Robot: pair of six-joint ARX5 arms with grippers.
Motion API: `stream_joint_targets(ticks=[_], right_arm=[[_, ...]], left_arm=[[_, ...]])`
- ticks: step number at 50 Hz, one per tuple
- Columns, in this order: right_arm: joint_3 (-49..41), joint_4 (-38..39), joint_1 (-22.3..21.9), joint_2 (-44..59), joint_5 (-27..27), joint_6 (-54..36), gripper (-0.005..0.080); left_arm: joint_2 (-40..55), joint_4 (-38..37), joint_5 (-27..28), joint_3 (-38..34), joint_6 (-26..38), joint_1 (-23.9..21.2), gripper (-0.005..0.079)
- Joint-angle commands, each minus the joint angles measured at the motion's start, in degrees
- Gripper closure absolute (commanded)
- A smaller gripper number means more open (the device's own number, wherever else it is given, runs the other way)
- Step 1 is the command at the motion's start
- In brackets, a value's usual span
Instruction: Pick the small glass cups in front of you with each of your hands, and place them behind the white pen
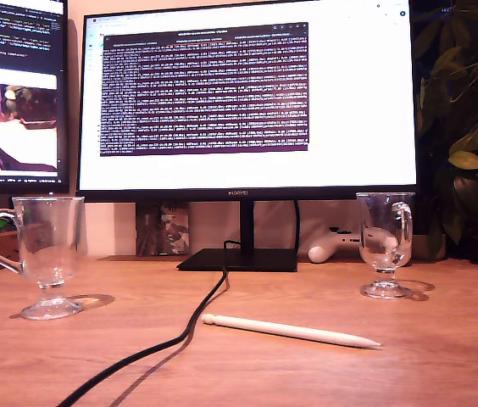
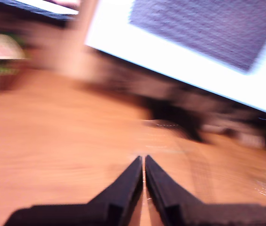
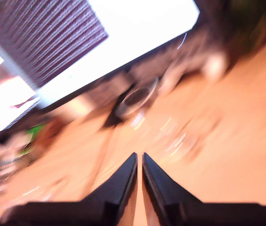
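Two small glass cups stand upright on the wooden desk. One cup is at the exterior view's left and the other cup at its right. Both lie farther from that camera than the white pen, which lies flat between them. No arm shows in the exterior view. My first gripper hangs over bare desk, shut, with nothing between its black fingers. My second gripper is also shut and holds nothing. Beyond it a blurred glass shape shows, likely a cup. Both wrist views are smeared by motion.
A black cable runs from the monitor stand across the desk, past the pen's blunt end. A large monitor fills the back. A white game controller and a leafy plant are at the exterior view's right.
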Motion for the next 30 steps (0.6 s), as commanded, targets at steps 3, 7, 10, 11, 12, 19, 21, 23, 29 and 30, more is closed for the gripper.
stream_joint_targets(ticks=[3, 7, 10, 11, 12, 19, 21, 23, 29, 30], right_arm=[[6.2, -3.9, 1.4, 0.2, -0.3, 0.5, 0.0761], [10.7, -8.3, 1.9, 2.3, -0.4, 0.5, 0.0763], [13.9, -11.0, 2.2, 4.6, -0.6, 0.6, 0.0763], [15.2, -12.2, 2.3, 5.6, -0.7, 0.6, 0.0763], [16.4, -13.1, 2.4, 6.7, -0.8, 0.6, 0.0763], [24.1, -17.0, 3.7, 16.4, -1.0, 0.5, 0.0763], [25.9, -17.2, 4.1, 18.9, -1.6, 0.0, 0.0762], [27.7, -16.8, 4.6, 22.1, -1.9, -0.2, 0.0762], [32.4, -11.9, 5.6, 29.2, -3.2, 2.5, 0.0763], [33.1, -11.4, 5.7, 30.3, -3.3, 2.5, 0.0763]], left_arm=[[-0.3, -2.8, 2.2, 3.0, -1.5, -0.5, 0.0761], [0.6, -6.8, 2.7, 5.9, -1.8, -0.5, 0.0761], [2.1, -9.2, 3.0, 8.0, -1.8, -0.5, 0.0761], [2.7, -9.9, 3.1, 8.7, -1.8, -0.5, 0.0761], [3.4, -10.4, 3.4, 9.4, -1.8, -0.5, 0.0761], [10.5, -14.3, 4.4, 14.8, -0.1, -0.5, 0.0761], [12.8, -15.5, 4.4, 16.5, 1.8, -0.5, 0.0761], [15.5, -16.9, 4.4, 18.3, 3.6, -0.5, 0.0761], [23.6, -21.1, 4.1, 23.8, 9.6, -0.5, 0.0761], [25.0, -21.6, 4.1, 24.7, 9.6, -0.5, 0.0761]])
